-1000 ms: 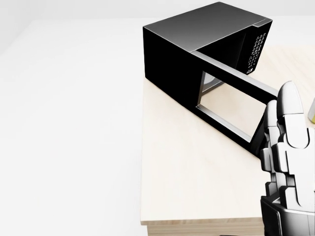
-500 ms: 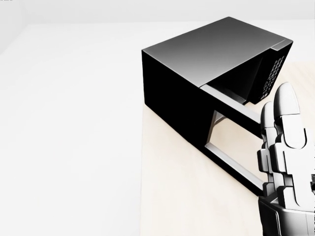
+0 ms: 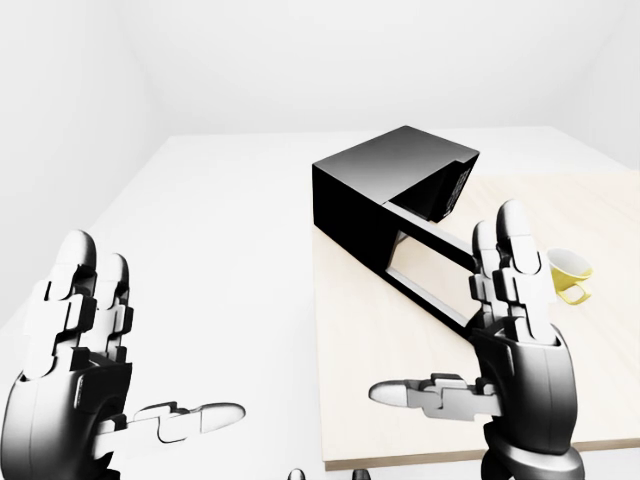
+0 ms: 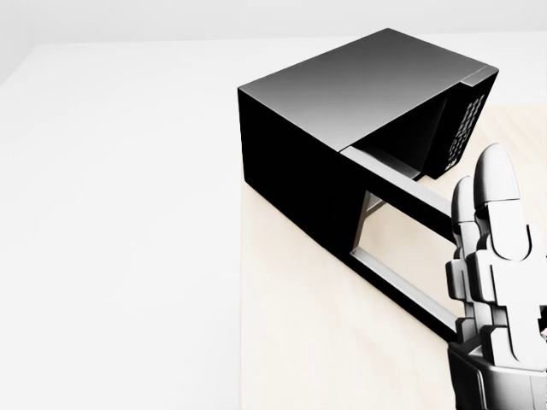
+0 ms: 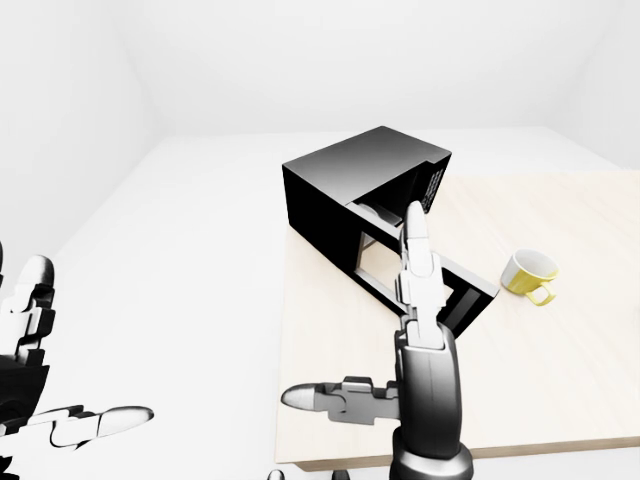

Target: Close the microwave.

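The robot's left hand (image 3: pixel 90 370) hung at the lower left of the left-eye view, fingers straight and thumb splayed, holding nothing; the right hand (image 3: pixel 505 340) stood upright over the pale wooden worktop (image 3: pixel 400 400), likewise spread and empty, its fingertips (image 3: pixel 512 225) just beside the free end of the microwave door (image 5: pixel 430 285); the door stood swung wide out from the black microwave (image 5: pixel 340 185), which sat at the worktop's left edge; a yellow cup (image 5: pixel 527 275) stood upright to the right, apart from the door.
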